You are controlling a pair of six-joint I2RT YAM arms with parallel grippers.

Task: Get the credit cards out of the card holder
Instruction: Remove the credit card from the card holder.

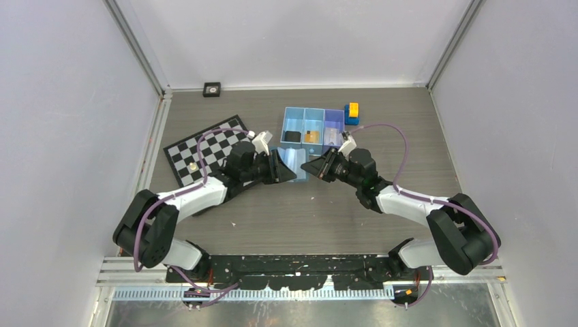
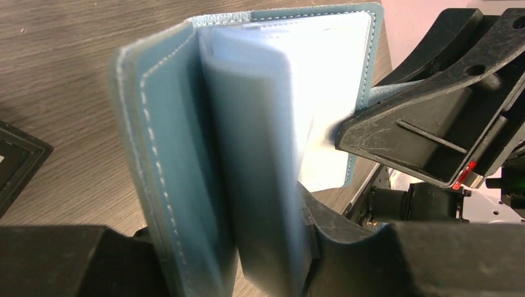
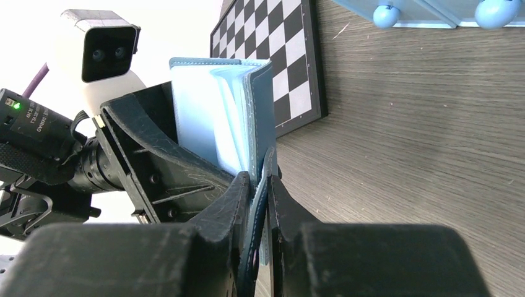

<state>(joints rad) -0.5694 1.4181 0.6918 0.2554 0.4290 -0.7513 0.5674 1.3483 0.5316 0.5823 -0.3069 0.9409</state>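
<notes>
Our left jaws and right jaws both clench the card holder point(image 1: 292, 161) over a grey woodgrain desk point(image 1: 307, 218), pale walls point(image 1: 68, 102) around.

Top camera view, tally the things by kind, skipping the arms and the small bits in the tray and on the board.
Black-and-white checkered board: 1
Light blue three-compartment tray: 1
Blue folding card holder: 1
Yellow-and-blue toy block stack: 1
Small black square object: 1
Total: 5

Left arm point(image 1: 198, 194), right arm point(image 1: 409, 201): white link shells, bulky black joint housings. Purple cable point(image 1: 404, 151) along each. Left gripper fingers point(image 3: 179, 182): matte black, scuffed, ribbed. White wrist camera point(image 3: 99, 52), two dark lenses. Green LED point(image 3: 17, 105).
</notes>
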